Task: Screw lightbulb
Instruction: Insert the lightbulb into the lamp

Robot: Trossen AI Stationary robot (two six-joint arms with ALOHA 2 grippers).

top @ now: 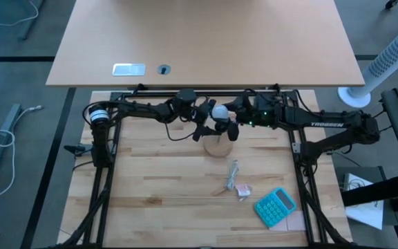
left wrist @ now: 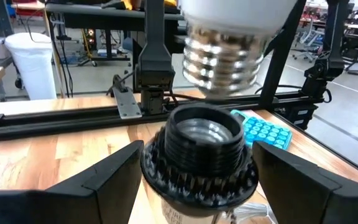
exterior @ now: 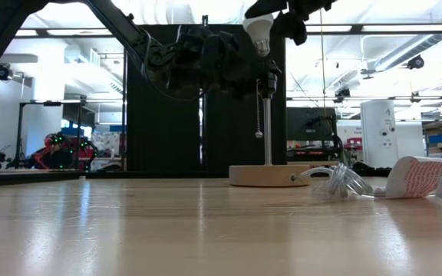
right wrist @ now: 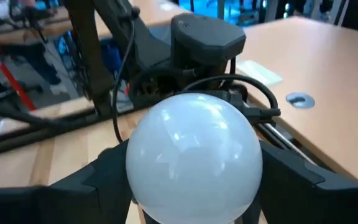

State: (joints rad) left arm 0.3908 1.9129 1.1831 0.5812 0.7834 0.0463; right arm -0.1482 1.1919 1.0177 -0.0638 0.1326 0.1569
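Nearest the low camera lies bare tabletop (exterior: 167,230), and beyond it, toward two o'clock, sit a crumpled clear wrapper (exterior: 344,182) and a white tag (exterior: 417,176) with red print. At the scene's centre stands the tan wooden disc (exterior: 269,175), from which a thin metal stem (exterior: 267,130) rises to a black socket (left wrist: 199,155).

Seen from above, the left gripper (top: 200,119) comes in from nine o'clock; its jaws stand on either side of the socket and close against it. The right gripper (top: 226,119) comes in from three o'clock, its jaws closed on the white globe of the lightbulb (right wrist: 192,155). The bulb hangs directly over the socket with its silver screw neck (left wrist: 225,56) pointing down (a narrow gap separates thread and socket mouth, so nothing is engaged yet).

Toward five o'clock from the disc, in the overhead view, lies a teal calculator (top: 276,207).
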